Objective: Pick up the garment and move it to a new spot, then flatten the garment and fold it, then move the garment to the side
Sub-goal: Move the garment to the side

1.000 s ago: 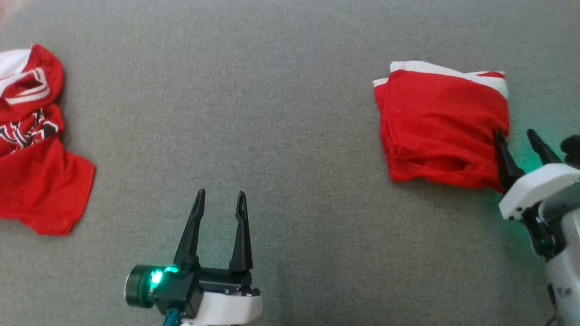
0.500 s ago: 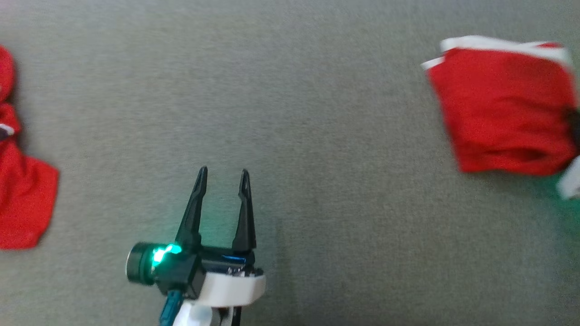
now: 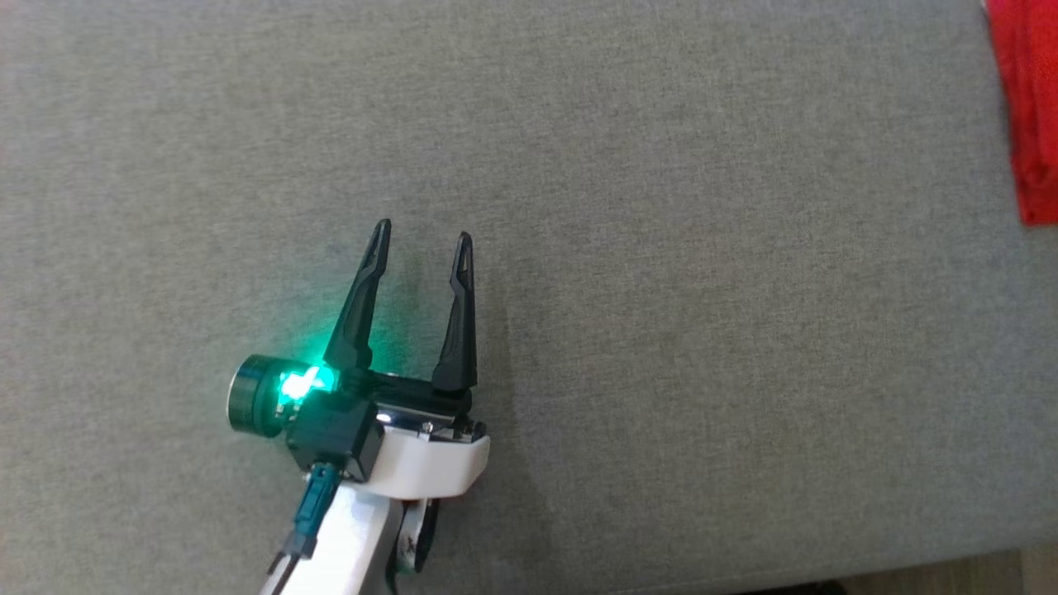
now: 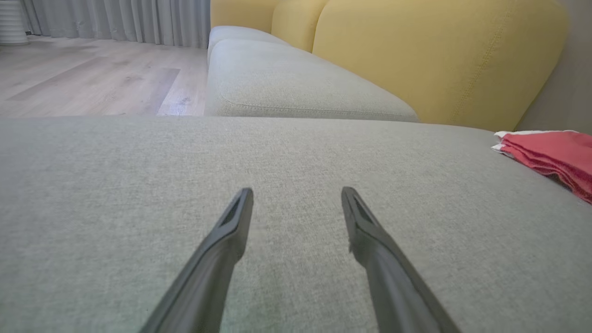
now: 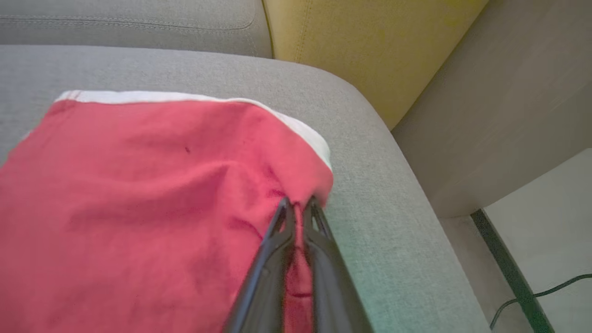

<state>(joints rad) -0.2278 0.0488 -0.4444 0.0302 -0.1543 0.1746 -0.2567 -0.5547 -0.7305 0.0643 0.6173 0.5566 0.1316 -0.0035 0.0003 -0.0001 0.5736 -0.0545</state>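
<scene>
Low in your right wrist view, just right of centre, your right claw (image 5: 299, 203) is pinching shut on the right edge of the folded red garment (image 5: 138, 185). In the head view your left claw (image 3: 423, 231) is gaping wide and holding nothing, left of centre over the grey cushion (image 3: 661, 330), while the garment is lying at the frame's upper right corner

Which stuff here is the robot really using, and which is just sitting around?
For the job: folded red garment, pinched in the shut right gripper; grey cushion under it.
Just there: open left gripper, holding nothing; yellow backrest; wooden floor; curtain.
</scene>
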